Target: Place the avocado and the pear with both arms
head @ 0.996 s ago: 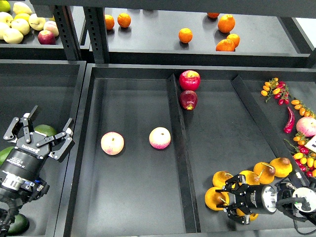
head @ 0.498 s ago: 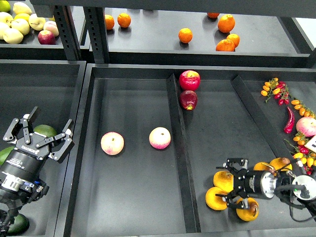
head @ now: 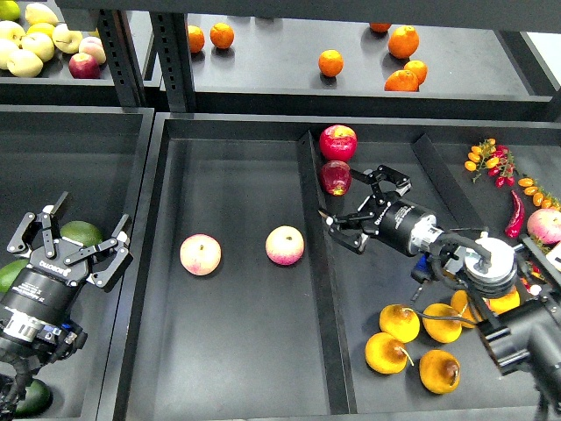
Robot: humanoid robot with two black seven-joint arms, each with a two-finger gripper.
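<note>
A dark green avocado (head: 81, 233) lies in the left bin, just behind the spread fingers of my left gripper (head: 70, 244). That gripper is open, empty and hovering over the avocado. A brighter green avocado (head: 8, 274) lies to its left. Several golden-yellow pears lie loose at the front of the right bin, the nearest ones here (head: 399, 323) and here (head: 387, 353). My right gripper (head: 357, 207) is open and empty. It is up and left of the pears, beside a dark red apple (head: 334, 177).
Two pale pink-yellow apples (head: 200, 254) (head: 285, 246) lie in the middle bin. A red apple (head: 337, 141) sits at the divider (head: 314, 263). Oranges (head: 330, 62) lie on the back shelf. Another dark avocado (head: 31, 397) is at the lower left. Chillies and small tomatoes (head: 513, 210) are at the far right.
My right gripper has left the pears empty and swung up and left to the red apples. The pears have shifted slightly apart. My left gripper has sunk a little.
</note>
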